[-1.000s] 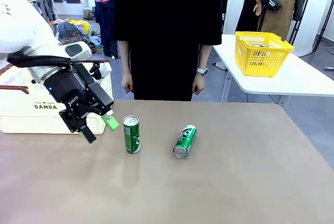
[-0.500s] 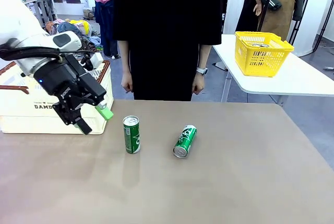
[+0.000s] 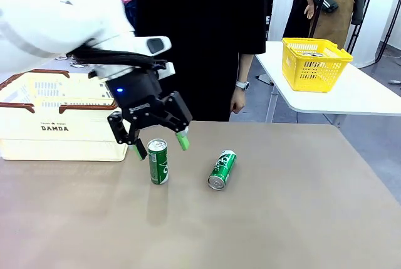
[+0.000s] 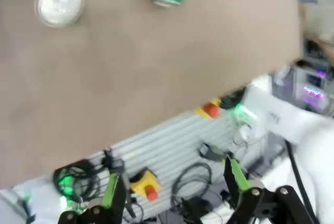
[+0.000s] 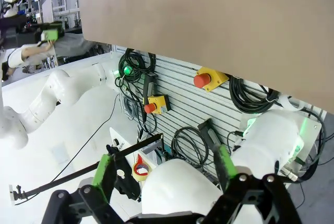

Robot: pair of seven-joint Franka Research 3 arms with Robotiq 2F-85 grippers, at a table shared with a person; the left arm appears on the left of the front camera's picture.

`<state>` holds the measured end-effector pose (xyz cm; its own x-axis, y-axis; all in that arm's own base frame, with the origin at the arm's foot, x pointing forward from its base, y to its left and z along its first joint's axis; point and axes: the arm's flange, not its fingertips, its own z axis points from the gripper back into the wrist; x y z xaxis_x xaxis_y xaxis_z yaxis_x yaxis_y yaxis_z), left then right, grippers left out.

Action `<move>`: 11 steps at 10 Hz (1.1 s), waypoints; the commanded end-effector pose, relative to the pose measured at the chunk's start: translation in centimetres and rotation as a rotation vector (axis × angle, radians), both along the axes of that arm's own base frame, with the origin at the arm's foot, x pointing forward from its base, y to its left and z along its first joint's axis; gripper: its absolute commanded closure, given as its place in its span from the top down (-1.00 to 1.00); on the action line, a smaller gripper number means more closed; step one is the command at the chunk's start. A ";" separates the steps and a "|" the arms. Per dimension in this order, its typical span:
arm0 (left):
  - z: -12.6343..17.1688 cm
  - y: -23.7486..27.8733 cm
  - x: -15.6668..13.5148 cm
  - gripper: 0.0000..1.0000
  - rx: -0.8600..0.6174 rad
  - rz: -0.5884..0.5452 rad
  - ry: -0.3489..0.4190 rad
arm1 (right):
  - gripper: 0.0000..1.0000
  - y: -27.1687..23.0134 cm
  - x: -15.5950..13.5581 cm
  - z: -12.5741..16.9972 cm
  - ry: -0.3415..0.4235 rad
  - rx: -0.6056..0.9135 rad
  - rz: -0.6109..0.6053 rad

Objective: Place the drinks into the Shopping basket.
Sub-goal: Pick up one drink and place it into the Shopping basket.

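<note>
your left gripper is no longer in front of the shopping basket: it now hangs right by the top of the upright green can, and the basket's printed side is uncovered.

Looks like a robotics lab, tbh: a slatted panel hung with cable coils and red stop buttons is seen beyond the right claw, and a white work table is set well beyond the left claw.

White left arm reaches inward, left gripper angled downward, fingers spread wide; right gripper likewise spread wide.
</note>
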<state>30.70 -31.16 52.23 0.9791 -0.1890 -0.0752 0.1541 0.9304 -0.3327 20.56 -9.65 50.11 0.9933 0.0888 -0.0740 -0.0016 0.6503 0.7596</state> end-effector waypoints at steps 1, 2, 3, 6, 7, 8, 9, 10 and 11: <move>-1.2 -1.1 2.9 1.00 0.209 0.122 -0.015 | 1.00 0.0 0.0 0.2 -0.010 0.010 0.009; -2.2 -1.5 3.3 1.00 0.249 0.078 -0.088 | 1.00 0.0 0.0 0.2 -0.010 0.010 0.009; -3.3 -1.5 3.9 1.00 0.268 0.055 -0.146 | 1.00 0.0 0.0 0.2 -0.010 0.010 0.009; -7.4 0.5 5.9 1.00 0.208 0.079 -0.293 | 1.00 0.0 0.0 0.2 -0.010 0.010 0.009; -8.7 0.9 6.5 1.00 0.203 0.092 -0.302 | 1.00 0.0 0.0 0.2 -0.010 0.010 0.009; -9.9 1.3 7.2 1.00 0.214 0.116 -0.319 | 1.00 0.0 0.0 0.2 -0.010 0.010 0.009; -10.6 1.6 7.7 1.00 0.214 0.129 -0.326 | 1.00 0.0 0.0 0.2 -0.010 0.010 0.009; -11.4 1.7 8.2 1.00 0.226 0.132 -0.335 | 1.00 0.0 0.0 0.2 -0.010 0.010 0.009; -12.1 1.6 8.7 1.00 0.222 0.135 -0.355 | 1.00 0.0 0.0 0.2 -0.010 0.010 0.009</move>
